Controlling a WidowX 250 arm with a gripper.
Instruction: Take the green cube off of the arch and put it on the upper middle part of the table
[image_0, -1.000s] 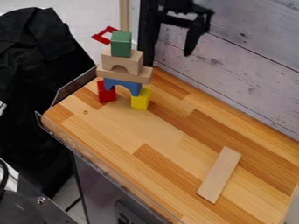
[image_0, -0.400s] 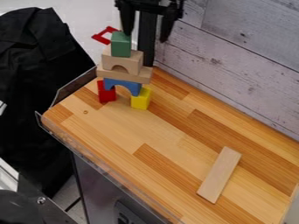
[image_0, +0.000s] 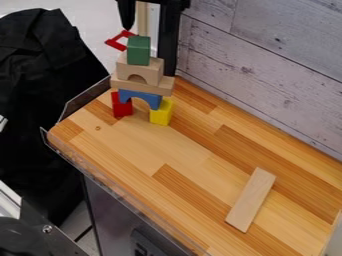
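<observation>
1. I can see the green cube (image_0: 138, 51) sitting upright on top of the wooden arch (image_0: 127, 67), touching it.
2. Above the arch, the black gripper (image_0: 151, 24) hangs at the top edge of the view, released, its fingers apart; the one on the view's right blends into the dark post (image_0: 169, 55).
3. Right under the arch lies a flat wooden block (image_0: 141, 87), and beneath that comes a blue arch (image_0: 140, 93).
4. Lower down, below the wooden arch, a red block (image_0: 122, 106) and a yellow block (image_0: 161, 113) stand on the tabletop (image_0: 133, 145), bearing the stack.
5. Well apart from the arch, toward the view's lower right, a loose plank (image_0: 250, 200) lies flat.
</observation>
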